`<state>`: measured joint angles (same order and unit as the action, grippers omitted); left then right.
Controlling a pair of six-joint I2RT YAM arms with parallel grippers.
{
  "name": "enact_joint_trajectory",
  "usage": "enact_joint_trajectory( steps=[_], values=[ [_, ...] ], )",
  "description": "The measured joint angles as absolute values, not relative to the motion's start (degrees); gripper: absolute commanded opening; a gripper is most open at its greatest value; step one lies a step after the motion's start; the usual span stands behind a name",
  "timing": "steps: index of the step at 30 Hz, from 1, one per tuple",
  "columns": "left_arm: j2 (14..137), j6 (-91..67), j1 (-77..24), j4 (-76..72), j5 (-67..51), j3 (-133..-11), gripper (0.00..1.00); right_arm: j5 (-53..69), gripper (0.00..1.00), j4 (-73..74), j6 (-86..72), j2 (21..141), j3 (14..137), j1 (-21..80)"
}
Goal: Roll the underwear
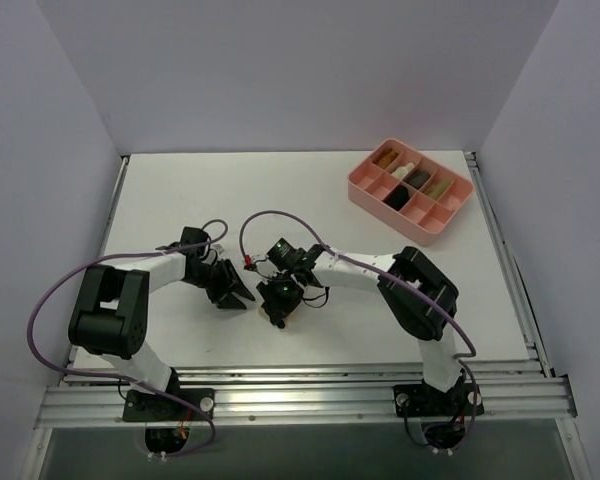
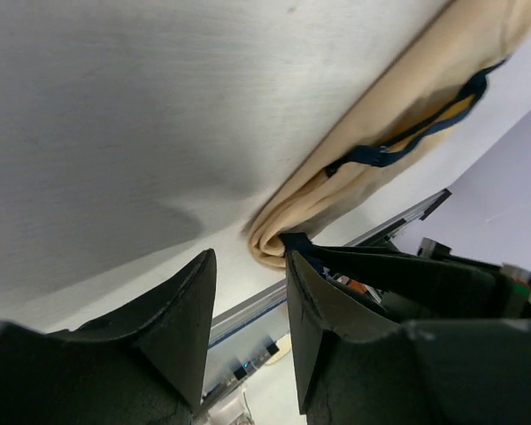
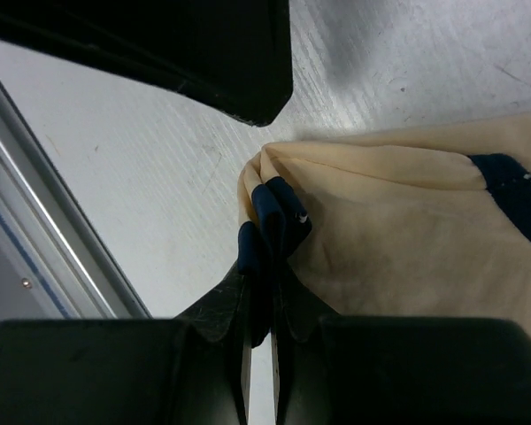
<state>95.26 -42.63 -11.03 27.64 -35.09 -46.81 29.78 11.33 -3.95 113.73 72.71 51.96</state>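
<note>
From above you get almost nothing of the underwear (image 1: 284, 320). Only a sliver of tan shows under the right tool (image 1: 280, 308), whose body covers the rest. That view does not let you read how the right tool's jaws stand. Both are dark shapes low over the tabletop (image 1: 180, 200), with the left tool (image 1: 236, 292) just to the left of the right one.

The wrist views fill this in. Your right wrist camera shows the right tool's jaws pressed together on a bunched fold of the cloth, right at its dark trim (image 3: 270, 221). Tan fabric spreads ahead and to the right of the tips and runs off the frame edge, so you cannot tell how much lies flat or folded. A black finger (image 3: 221, 62) of the left tool fills the top of that picture, just ahead of the pinched fold. Whether it touches the cloth is unclear.

Your left wrist camera shows the left tool's jaws apart with nothing between them. The folded end of the underwear lies on the tabletop just beyond the tips, nearer the right-hand finger. From there the cloth runs away up and to the right, cut off by the frame. The right tool is a dark mass beside that finger, and its grip point is hidden here.

Only the top view shows the pink tray (image 1: 420, 230), far ahead and to the right of both tools and well apart from the cloth.
</note>
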Motion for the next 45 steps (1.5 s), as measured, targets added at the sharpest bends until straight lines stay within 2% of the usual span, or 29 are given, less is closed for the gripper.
enact_joint_trajectory(
  steps=[10, 18, 26, 33, 34, 39, 45],
  values=[
    [93.1, -43.03, -11.09, 18.2, -38.79, -42.54, 0.49, 39.59, 0.0, 12.29, -4.38, 116.99, 74.5, 48.01],
    [93.12, -43.29, -12.43, 11.66, -42.11, -40.51, 0.54, 42.74, 0.0, 13.17, -4.78, 118.93, 76.38, 46.96],
    [93.12, -43.24, -16.12, 8.88, -42.37, -40.18, 0.54, 44.07, 0.0, 13.08, -5.76, 119.39, 76.4, 46.3],
    [93.12, -43.16, -16.27, 8.14, -41.76, -38.22, 0.43, 44.6, 0.02, 12.86, -6.87, 119.61, 76.4, 46.04],
    [93.12, -43.18, -16.32, 8.03, -41.74, -37.95, 0.42, 44.6, 0.04, 12.84, -7.09, 119.63, 76.4, 46.04],
    [93.58, -43.33, -16.86, 7.44, -41.32, -37.63, 0.23, 44.86, 0.18, 12.75, -7.88, 119.68, 76.4, 45.89],
    [95.79, -43.38, -17.15, 7.27, -41.74, -38.06, 0.17, 45.45, 0.26, 12.64, -8.8, 119.44, 76.38, 45.82]
  ],
)
